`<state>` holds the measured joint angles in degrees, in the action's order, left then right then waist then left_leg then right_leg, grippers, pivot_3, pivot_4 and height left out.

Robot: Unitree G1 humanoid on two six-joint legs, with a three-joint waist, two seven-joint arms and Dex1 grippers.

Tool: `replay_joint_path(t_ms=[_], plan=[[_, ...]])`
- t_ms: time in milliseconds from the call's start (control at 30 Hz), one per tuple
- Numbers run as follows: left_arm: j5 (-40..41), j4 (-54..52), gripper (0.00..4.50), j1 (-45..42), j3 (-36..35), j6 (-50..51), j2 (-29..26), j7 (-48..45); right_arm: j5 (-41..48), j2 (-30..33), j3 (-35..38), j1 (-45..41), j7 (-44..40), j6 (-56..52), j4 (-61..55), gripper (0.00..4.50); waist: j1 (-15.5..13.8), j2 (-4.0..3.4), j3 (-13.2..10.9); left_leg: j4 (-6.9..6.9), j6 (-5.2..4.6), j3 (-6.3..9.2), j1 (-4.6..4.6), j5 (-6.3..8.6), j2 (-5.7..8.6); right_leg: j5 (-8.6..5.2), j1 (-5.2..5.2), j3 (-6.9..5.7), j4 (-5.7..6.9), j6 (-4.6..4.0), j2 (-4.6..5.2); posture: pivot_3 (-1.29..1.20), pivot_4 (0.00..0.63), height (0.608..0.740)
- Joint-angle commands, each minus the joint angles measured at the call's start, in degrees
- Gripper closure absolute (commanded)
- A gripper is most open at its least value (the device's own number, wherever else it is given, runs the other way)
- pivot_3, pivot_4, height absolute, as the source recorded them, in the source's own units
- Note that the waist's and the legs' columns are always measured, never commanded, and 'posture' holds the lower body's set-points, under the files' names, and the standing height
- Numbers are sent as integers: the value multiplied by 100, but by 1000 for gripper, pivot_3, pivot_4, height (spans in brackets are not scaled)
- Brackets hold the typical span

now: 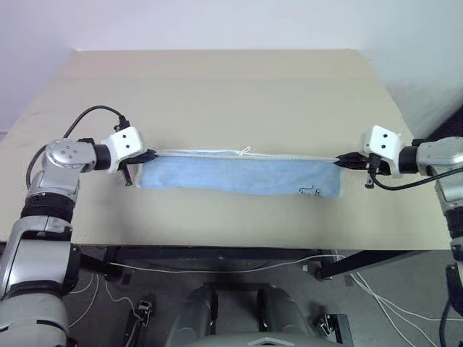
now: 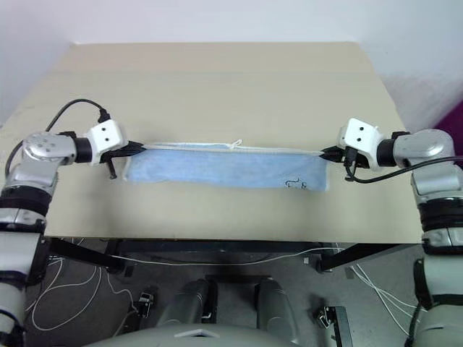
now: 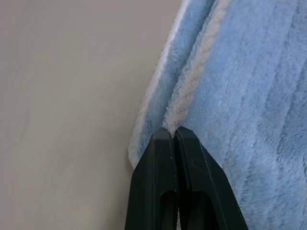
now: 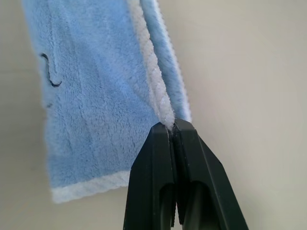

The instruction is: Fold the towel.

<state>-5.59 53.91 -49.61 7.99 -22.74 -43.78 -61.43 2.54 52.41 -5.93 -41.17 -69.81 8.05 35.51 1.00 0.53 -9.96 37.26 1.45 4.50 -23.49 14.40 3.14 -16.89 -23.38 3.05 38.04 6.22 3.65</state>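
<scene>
Both grippers, left point(image 1: 147, 155) and right point(image 1: 346, 160), are pinching the towel point(image 1: 239, 176) taut by its edging over the table point(image 1: 217, 87), mid-fold; next, probably laying it flat evenly.

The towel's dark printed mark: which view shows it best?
The right eye view: the whole mark sits unobstructed near the towel's right end. The left eye view shows it too; the right wrist view catches part; the left wrist view shows plain cloth.

The light-blue towel point(image 1: 239, 176) with white edging stretches taut between the left gripper point(image 1: 148, 155) and right gripper point(image 1: 343, 160), apparently doubled lengthwise, its dark mark near the right gripper.
</scene>
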Motion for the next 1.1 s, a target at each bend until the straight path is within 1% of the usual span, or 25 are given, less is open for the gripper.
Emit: replay_joint_path(t_ms=[33,200,433,533,600,633,733,800,833,900,967,1033,1100], plan=[[-271,451,4500,-353,54,-316,28,344,-287,-140,-21,-400,260,449,627,4482,2,0,0,0,0,0,0,0,0,0,0,0,0,0,0,0,150,740],[-517,956,4500,-635,135,-474,176,708,-607,-388,-119,-677,533,870,1349,4482,9,0,0,0,0,0,0,0,1,0,-1,0,4,0,-1,0,150,740],[-563,1228,4500,-731,139,-482,276,777,-736,-598,-111,-843,760,1157,1795,4482,15,0,0,1,1,0,0,-1,1,0,-2,2,6,0,-1,0,150,740],[-490,1287,3799,-744,62,-389,279,759,-715,-628,-61,-905,860,1213,1886,3806,16,0,0,0,1,0,0,-1,1,0,-3,2,6,0,-1,0,150,740],[-466,1305,3218,-741,26,-361,263,775,-717,-623,-38,-946,944,1257,1924,3226,17,0,0,0,1,1,0,-1,1,0,-2,2,6,0,-1,0,150,740],[-455,1310,2799,-738,6,-344,256,797,-710,-614,-27,-958,963,1263,1929,2808,17,0,0,0,1,1,0,-1,1,0,-2,2,6,0,-1,0,150,740],[-426,1338,1784,-739,-81,-334,217,1005,-680,-528,9,-932,981,1296,1852,1837,17,0,0,1,1,1,0,-1,1,0,-2,2,6,0,-1,0,150,740],[-444,1349,1054,-742,-136,-358,197,1289,-641,-468,88,-880,1070,1327,1764,1071,17,0,0,0,1,1,0,-1,1,0,-2,2,6,0,-1,0,150,740],[-473,1366,699,-757,-163,-305,199,1491,-645,-420,132,-841,1162,1365,1685,757,16,0,0,1,1,1,0,-1,1,0,-2,2,6,0,-1,0,150,740],[-182,1362,42,-768,-438,-104,247,1499,-617,-307,287,-729,1388,1384,1442,70,14,0,0,0,1,1,0,-1,1,0,-3,3,7,0,0,0,150,740],[203,1274,16,-724,-809,54,255,1498,-368,-197,586,-440,1484,1117,896,31,-3,0,0,0,1,1,-4,-1,2,0,-6,3,7,0,0,0,150,740],[373,1200,16,-648,-1043,242,213,1626,4,-150,949,-26,1547,587,142,31,-8,1,0,2,1,4,-7,-1,1,0,-8,2,7,0,1,0,150,740],[506,1084,16,-474,-1237,283,129,1692,604,-241,1428,563,1707,-465,-951,31,-5,2,1,2,1,5,-7,-1,1,0,-6,2,7,0,1,0,150,740]])
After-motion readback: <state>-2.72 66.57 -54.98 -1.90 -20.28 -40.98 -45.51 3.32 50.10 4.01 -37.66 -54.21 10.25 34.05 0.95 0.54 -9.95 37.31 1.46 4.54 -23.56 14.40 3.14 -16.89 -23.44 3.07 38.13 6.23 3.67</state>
